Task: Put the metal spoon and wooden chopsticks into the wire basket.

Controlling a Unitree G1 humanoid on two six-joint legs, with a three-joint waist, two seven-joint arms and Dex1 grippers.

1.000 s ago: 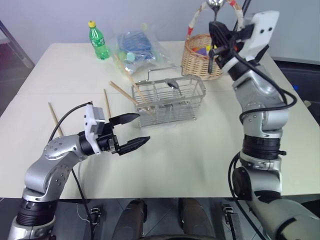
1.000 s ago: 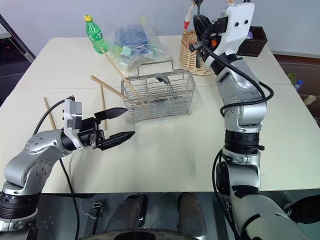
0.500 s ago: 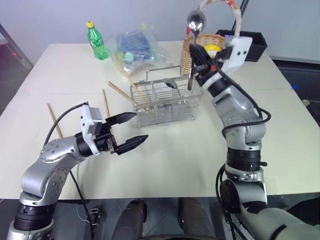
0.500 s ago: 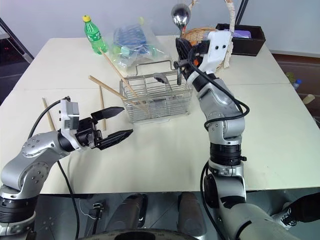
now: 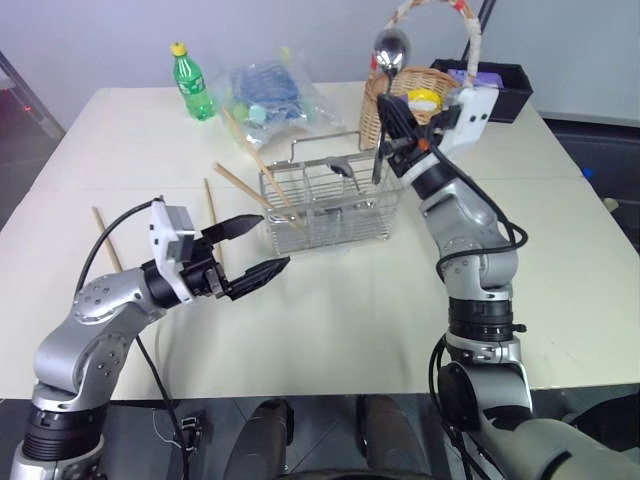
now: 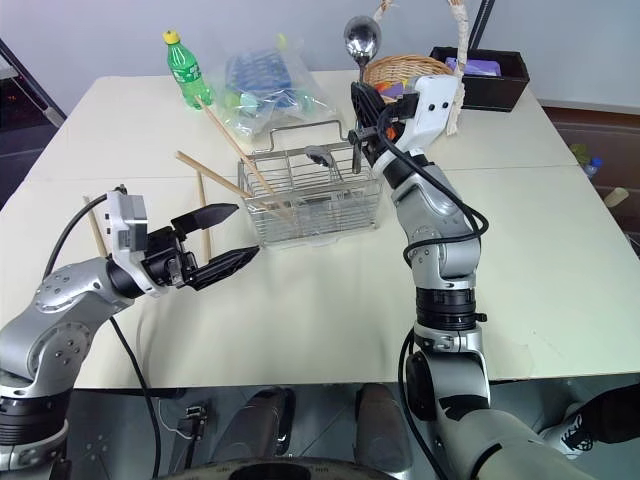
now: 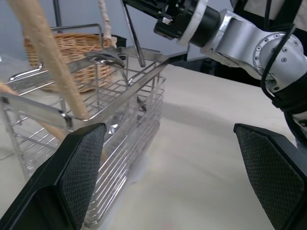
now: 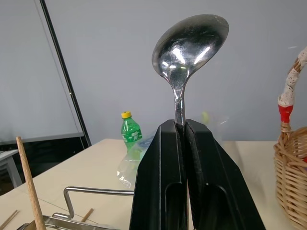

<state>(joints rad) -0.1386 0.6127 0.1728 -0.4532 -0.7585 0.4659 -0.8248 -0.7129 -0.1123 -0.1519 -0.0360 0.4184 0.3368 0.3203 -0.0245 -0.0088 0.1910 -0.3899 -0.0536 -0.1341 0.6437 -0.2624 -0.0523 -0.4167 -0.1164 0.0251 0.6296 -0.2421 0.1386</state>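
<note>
Right claw (image 6: 366, 108) clamped on the metal spoon (image 6: 361, 42), fingers pressed together on the handle; bowl stands upright above the claw, handle runs down below it to the right end of the wire basket (image 6: 315, 195), tip at the basket's top rim, whether inside cannot be told. A second spoon (image 6: 320, 156) already lies in the basket, just left of the right claw. Left claw (image 6: 217, 240) with fingers spread wide, holding nothing, above the tabletop (image 6: 330, 300), pointing at the basket's near left corner, which is just ahead of it. Wooden chopsticks: two (image 6: 235, 150) lean in the basket's left end, beyond the left claw; two more (image 6: 201, 210) lie flat on the tabletop to its left. Wicker basket (image 6: 410, 70) behind the right claw; green bottle (image 6: 186, 68) and plastic bag (image 6: 265, 85) far beyond the left claw.
</note>
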